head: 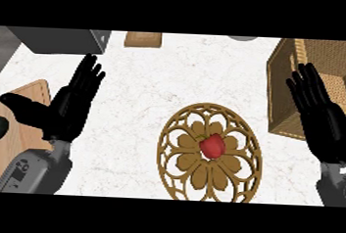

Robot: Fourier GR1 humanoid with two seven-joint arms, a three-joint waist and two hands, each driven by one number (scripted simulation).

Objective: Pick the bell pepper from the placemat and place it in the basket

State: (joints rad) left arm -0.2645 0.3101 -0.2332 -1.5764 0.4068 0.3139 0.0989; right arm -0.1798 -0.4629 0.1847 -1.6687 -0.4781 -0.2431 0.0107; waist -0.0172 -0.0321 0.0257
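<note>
the red bell pepper [212, 146] lies at the middle of the round openwork placemat [175, 160] on the white bench [170, 74], untouched. to either side, the left hand [68, 109] and right hand [322, 120] are released, fingers straight and holding nothing. farther off at the right stands the wicker basket [282, 89], partly behind the right hand.

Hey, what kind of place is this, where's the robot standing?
Most likely a kitchen counter. The white marbled countertop holds a red bell pepper on a round cut-out placemat, a wicker basket at the right, and a wooden cutting board at the left. Both hands rest open.
</note>
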